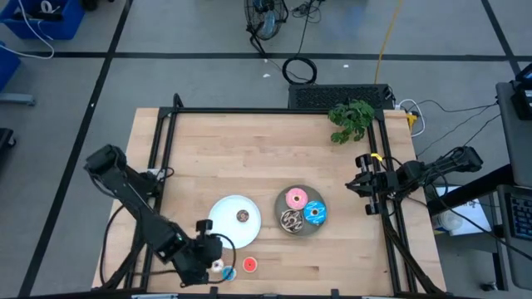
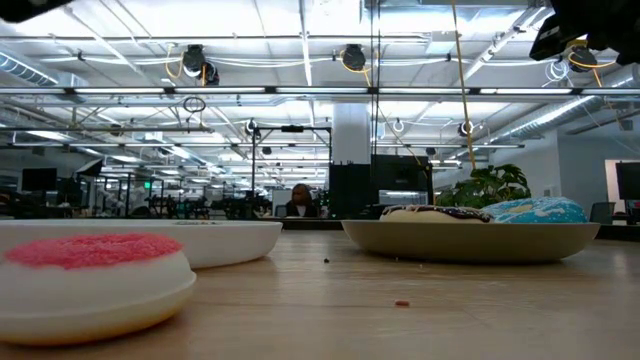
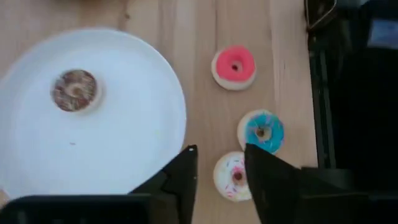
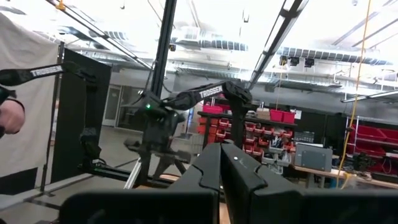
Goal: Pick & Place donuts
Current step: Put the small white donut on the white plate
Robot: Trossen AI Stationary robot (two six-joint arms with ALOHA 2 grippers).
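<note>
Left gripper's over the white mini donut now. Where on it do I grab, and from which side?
Grip the white mini donut across its outer rim, coming straight down from above. It lies flat on the table, and the left gripper is open over it. Watch the blue mini donut close beside one finger.

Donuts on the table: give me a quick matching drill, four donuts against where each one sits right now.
Donuts:
1. mini brown donut
2. pink donut
3. mini red donut
4. mini white donut

Places:
A. bare table, clear of the end effector
B. white plate
C. below the left end effector's open fingers
D. grey plate

Pairs: 1-B, 2-D, 3-A, 4-C
</note>
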